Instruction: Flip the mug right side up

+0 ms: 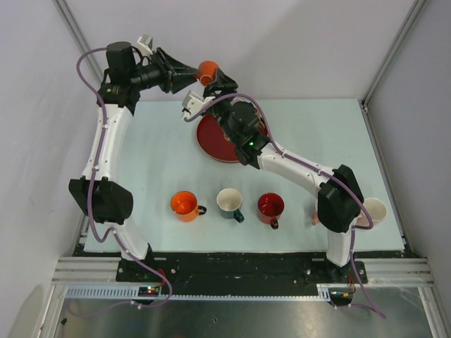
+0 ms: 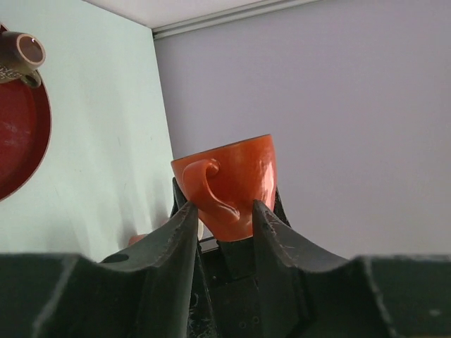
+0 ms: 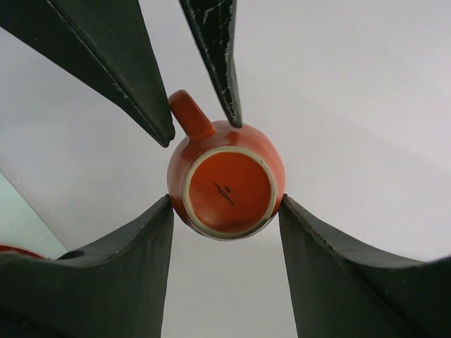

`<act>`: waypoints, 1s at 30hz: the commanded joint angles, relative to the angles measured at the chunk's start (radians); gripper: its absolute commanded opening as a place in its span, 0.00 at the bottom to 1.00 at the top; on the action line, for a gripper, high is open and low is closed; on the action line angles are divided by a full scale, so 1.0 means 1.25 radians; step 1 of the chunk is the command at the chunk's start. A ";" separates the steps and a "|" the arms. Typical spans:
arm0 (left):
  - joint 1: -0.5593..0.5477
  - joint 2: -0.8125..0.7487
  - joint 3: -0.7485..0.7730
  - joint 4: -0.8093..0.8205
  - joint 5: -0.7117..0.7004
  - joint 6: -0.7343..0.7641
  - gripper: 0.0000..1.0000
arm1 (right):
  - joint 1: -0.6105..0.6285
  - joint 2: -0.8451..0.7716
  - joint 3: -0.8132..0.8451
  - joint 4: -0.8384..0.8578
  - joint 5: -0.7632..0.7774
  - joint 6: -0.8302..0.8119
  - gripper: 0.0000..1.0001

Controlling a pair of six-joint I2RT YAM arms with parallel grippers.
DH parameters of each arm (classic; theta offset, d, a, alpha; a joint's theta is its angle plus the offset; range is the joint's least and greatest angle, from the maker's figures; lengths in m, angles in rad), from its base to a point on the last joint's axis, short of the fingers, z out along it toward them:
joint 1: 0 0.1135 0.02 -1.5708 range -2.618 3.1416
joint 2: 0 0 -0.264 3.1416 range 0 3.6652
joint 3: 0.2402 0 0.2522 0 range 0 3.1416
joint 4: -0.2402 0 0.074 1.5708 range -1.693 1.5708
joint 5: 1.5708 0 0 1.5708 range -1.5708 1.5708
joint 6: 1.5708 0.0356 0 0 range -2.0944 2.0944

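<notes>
Over the table's [image 1: 317, 141] far edge, the mug [image 1: 206, 70] is being clamped by the right gripper [image 3: 225, 201] — its handle [image 2: 211, 190] is being straddled by the parted left gripper [image 2: 224, 206].

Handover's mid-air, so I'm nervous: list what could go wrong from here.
1. The orange mug hangs in the air, pinched by the right claw; letting go before the left claw firmly holds the handle would likely drop it.
2. A handle-only hold may let it swing.
3. Both claws crowd together and might collide.
</notes>
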 commanded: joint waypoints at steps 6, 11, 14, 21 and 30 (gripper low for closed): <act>-0.008 0.011 -0.007 0.047 0.034 -0.027 0.10 | 0.020 -0.012 0.008 0.057 -0.009 -0.025 0.00; -0.009 0.012 -0.023 0.053 0.052 -0.021 0.01 | 0.025 -0.014 0.001 0.054 -0.007 -0.024 0.00; -0.009 0.008 -0.033 0.053 0.059 -0.008 0.00 | 0.025 -0.015 -0.008 0.053 -0.012 -0.022 0.00; 0.001 0.014 -0.064 0.054 0.025 0.070 0.00 | 0.023 -0.019 -0.055 0.035 -0.026 0.021 0.45; 0.019 0.065 -0.084 0.054 0.001 0.171 0.00 | 0.021 -0.024 -0.129 -0.048 -0.032 0.076 0.97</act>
